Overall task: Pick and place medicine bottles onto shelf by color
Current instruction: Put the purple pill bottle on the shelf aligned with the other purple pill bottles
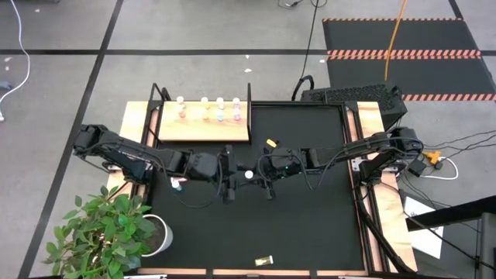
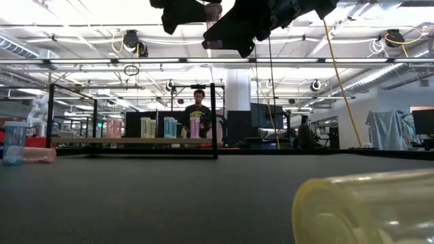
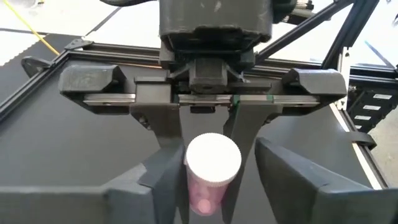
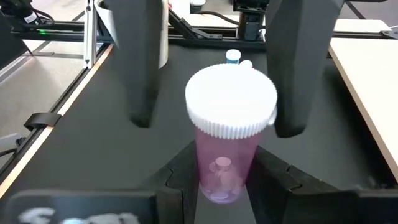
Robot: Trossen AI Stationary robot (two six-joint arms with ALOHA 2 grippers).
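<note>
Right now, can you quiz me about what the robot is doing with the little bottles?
1. True or false: the right tool grips the pink bottle.
2. How many bottles stand on the shelf? A two, B four, C seven.
3. Fill in: the pink bottle's cap is ___.
Key: 1 true; 2 B; 3 white.

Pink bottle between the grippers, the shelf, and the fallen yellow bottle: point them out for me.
pink bottle (image 4: 231, 102): right wrist view, on its white cap.
shelf (image 1: 203, 131): high view, bare front strip of board.
yellow bottle (image 2: 369, 207): low view, on its side wall.
</note>
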